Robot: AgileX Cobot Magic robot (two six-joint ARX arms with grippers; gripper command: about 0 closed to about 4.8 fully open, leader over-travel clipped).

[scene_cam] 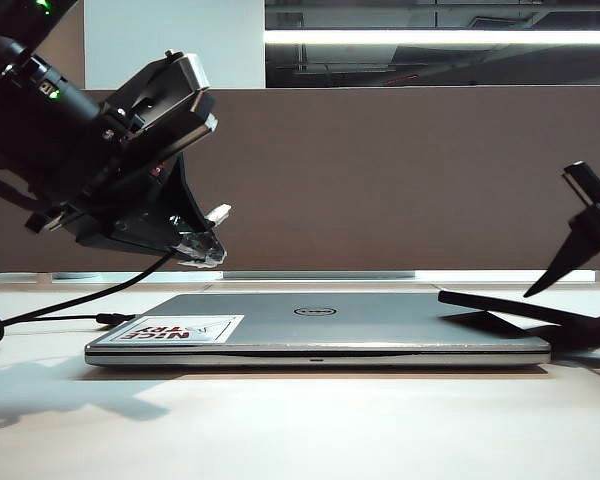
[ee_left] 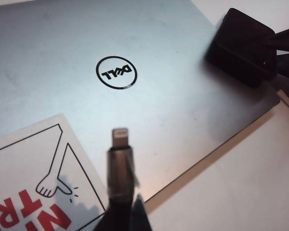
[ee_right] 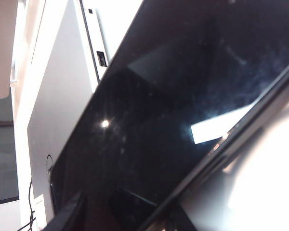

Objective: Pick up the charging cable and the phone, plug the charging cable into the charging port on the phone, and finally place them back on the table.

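The phone is tilted, with one end raised above the right-hand corner of the closed silver laptop and the other end overhanging that edge toward the right side of the table. In the right wrist view its glossy black face fills about half the picture, so close that I can't make out the charging port.

The right gripper is down at the phone's overhanging end. Its dark fingers look parted around the slab, but I cannot tell whether they have actually bitten on it. That's my first worry: the faces are slick and half the phone is unsupported, so a pinch that lands off-centre could tip it off the laptop's edge or let it slide as it lifts.

The charging cable trails across the left side of the table, and its silver plug pokes out of the left gripper, which is clamped tight on the dark collar and hangs above the laptop's near left corner, over the sticker.

The second risk is the mating itself. The plug is tiny, and if the phone comes up tilted, the tip would likely scrape the edge instead of entering. The slack cord could also snag on the laptop corner.
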